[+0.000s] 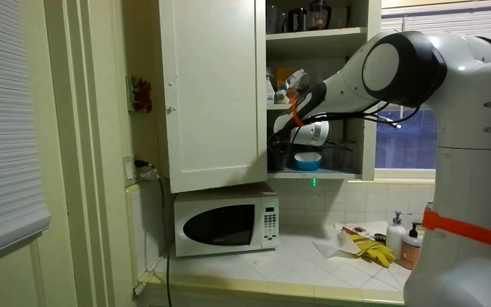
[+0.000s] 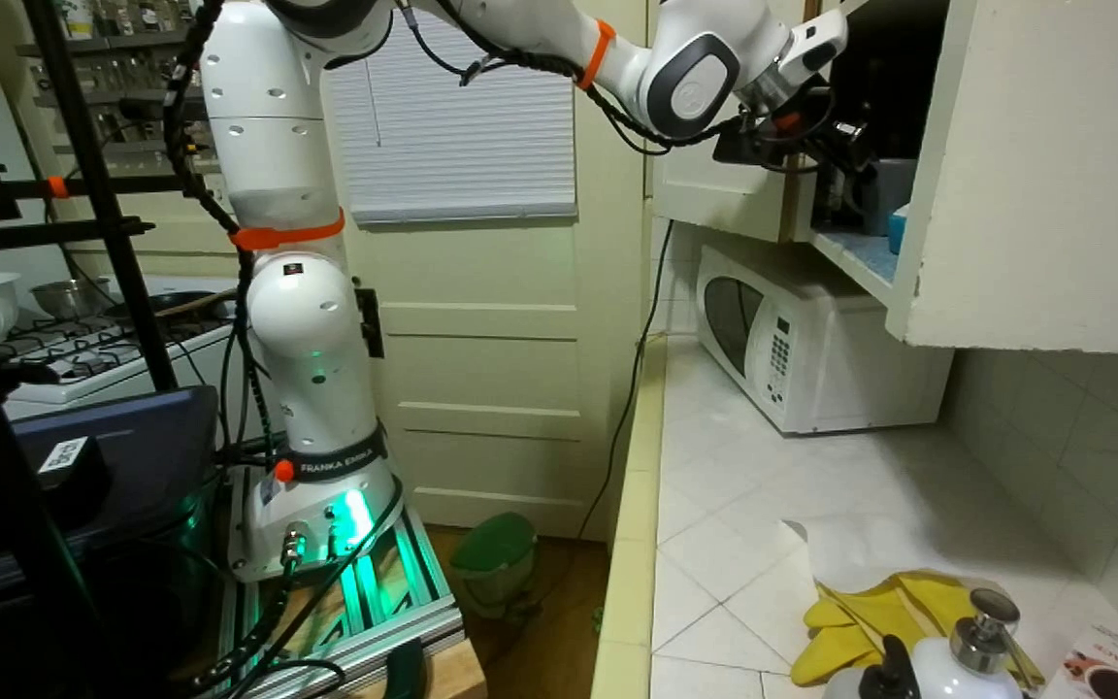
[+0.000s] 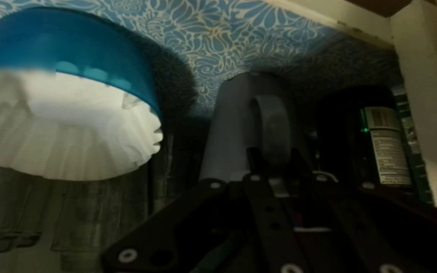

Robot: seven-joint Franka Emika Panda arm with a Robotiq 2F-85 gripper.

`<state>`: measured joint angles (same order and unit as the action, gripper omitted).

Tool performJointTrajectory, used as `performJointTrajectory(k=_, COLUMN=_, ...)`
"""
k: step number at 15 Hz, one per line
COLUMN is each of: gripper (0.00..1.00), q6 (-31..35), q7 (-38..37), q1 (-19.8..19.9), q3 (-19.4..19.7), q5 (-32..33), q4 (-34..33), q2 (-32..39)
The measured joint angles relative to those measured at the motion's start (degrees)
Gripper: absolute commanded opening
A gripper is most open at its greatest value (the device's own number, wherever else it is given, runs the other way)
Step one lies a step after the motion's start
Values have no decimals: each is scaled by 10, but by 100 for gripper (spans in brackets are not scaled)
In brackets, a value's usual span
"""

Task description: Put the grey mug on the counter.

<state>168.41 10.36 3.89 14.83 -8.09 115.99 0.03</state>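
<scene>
Inside the cabinet, the grey mug (image 3: 228, 125) stands on a blue patterned shelf (image 3: 218, 41), its handle facing my gripper (image 3: 274, 153) in the wrist view. The two dark fingertips lie on either side of that handle and have closed on it; the picture is very dark there. In an exterior view the mug (image 2: 887, 194) shows at the shelf's near edge, right by the gripper. Below the cabinet runs the pale tiled counter (image 2: 714, 515), also seen in an exterior view as the counter (image 1: 288, 264) in front of the microwave.
A blue bowl (image 3: 70, 38) with a white fluted inside sits beside the mug. Opposite it stands a dark labelled container (image 3: 387, 148), close to the cabinet frame (image 3: 419, 94). An open cabinet door (image 1: 215, 94) hangs above the microwave (image 1: 220, 226). Yellow gloves (image 1: 371, 249) and soap bottles (image 1: 395, 236) occupy the counter.
</scene>
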Motion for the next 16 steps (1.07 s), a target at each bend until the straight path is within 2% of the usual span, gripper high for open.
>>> performJointTrajectory(k=8, gripper=5, q6=0, q7=-20, q1=31, q3=-17, q5=54, q4=-1, q2=-1)
performJointTrajectory(k=16, gripper=5, q6=0, q7=-24, q1=37, q3=-28, q5=58, q4=-1, q2=-16)
